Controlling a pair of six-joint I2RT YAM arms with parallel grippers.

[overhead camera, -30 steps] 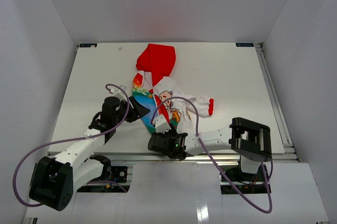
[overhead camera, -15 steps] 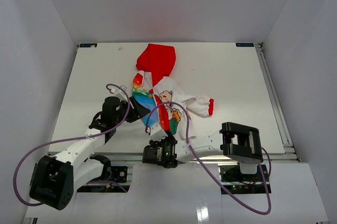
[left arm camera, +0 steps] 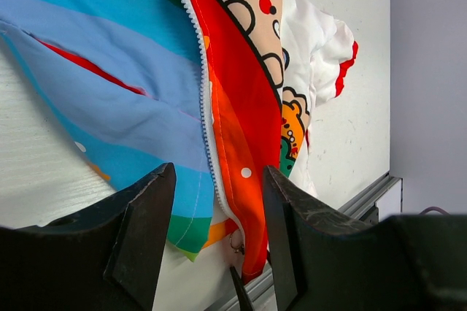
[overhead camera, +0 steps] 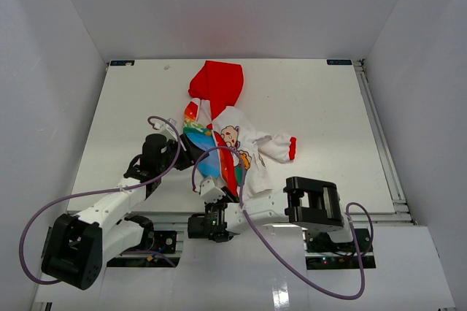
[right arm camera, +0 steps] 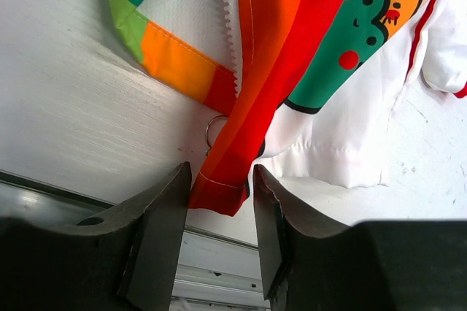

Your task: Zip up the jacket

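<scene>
The jacket (overhead camera: pixel 228 136) lies unzipped mid-table, red hood (overhead camera: pixel 217 81) far, rainbow hem near. My left gripper (overhead camera: pixel 195 152) is at its left lower panel. In the left wrist view that gripper (left arm camera: pixel 217 172) is open, astride the blue panel (left arm camera: pixel 109 55), the white zipper teeth (left arm camera: pixel 206 128) and the red-orange front strip (left arm camera: pixel 244 106). A metal ring pull (left arm camera: pixel 237 244) shows at the strip's bottom. My right gripper (overhead camera: pixel 213 185) is at the hem's near corner. Its jaws (right arm camera: pixel 219 172) stand open but narrow, the strip's red end (right arm camera: pixel 219 193) between them, by the ring pull (right arm camera: pixel 211 127).
An aluminium rail (right arm camera: pixel 219 282) runs along the table's near edge just below the right fingers. A red-cuffed sleeve (overhead camera: pixel 290 147) points right. Purple cables (overhead camera: pixel 164 125) loop over both arms. White walls enclose the table (overhead camera: pixel 321 106).
The right arm has swung left and back toward the near edge, and its jaws have narrowed around the strip's red end. The left arm has stayed put.
</scene>
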